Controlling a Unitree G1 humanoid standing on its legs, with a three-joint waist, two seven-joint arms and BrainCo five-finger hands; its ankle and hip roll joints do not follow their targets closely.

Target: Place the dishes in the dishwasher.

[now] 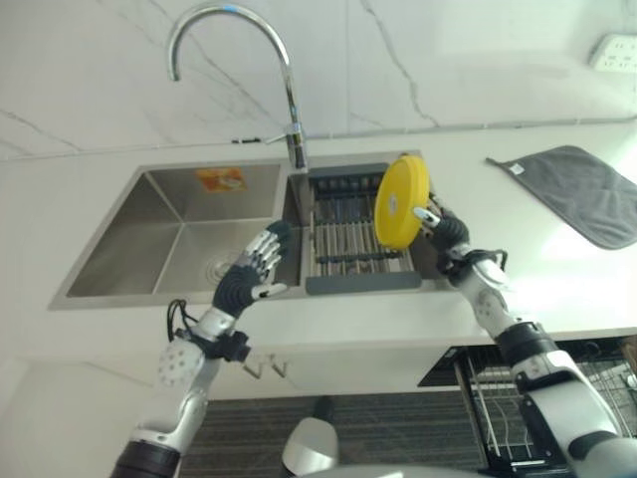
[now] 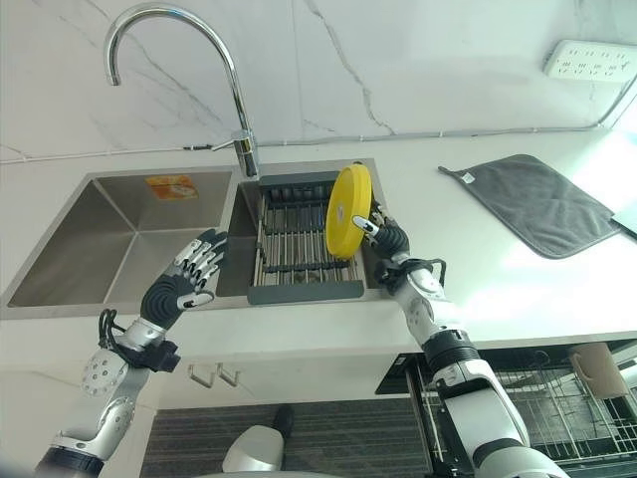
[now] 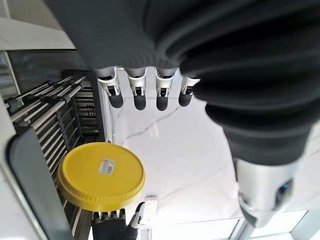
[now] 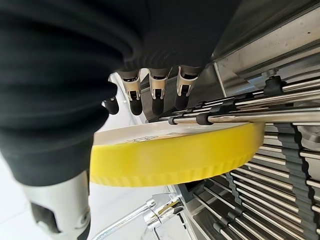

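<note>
A yellow plate point(image 1: 401, 201) stands on edge over the right end of the dark drying rack point(image 1: 343, 244) set in the sink. My right hand point(image 1: 448, 234) is open at the yellow plate point(image 4: 175, 157), with the thumb on its face and the fingers point(image 4: 156, 97) behind its rim. My left hand point(image 1: 249, 279) hovers open over the sink basin point(image 1: 159, 239), just left of the rack, with its fingers point(image 3: 135, 90) straight and nothing in it. From the left wrist the plate point(image 3: 101, 176) shows with my right hand point(image 3: 112, 227) below it.
A tall chrome faucet point(image 1: 289, 90) rises behind the sink. A grey cloth point(image 1: 582, 189) lies on the white counter at the right. Below the counter at the lower right, the dishwasher's wire rack point(image 2: 547, 418) is pulled out. A wall socket point(image 2: 587, 60) sits on the marble wall.
</note>
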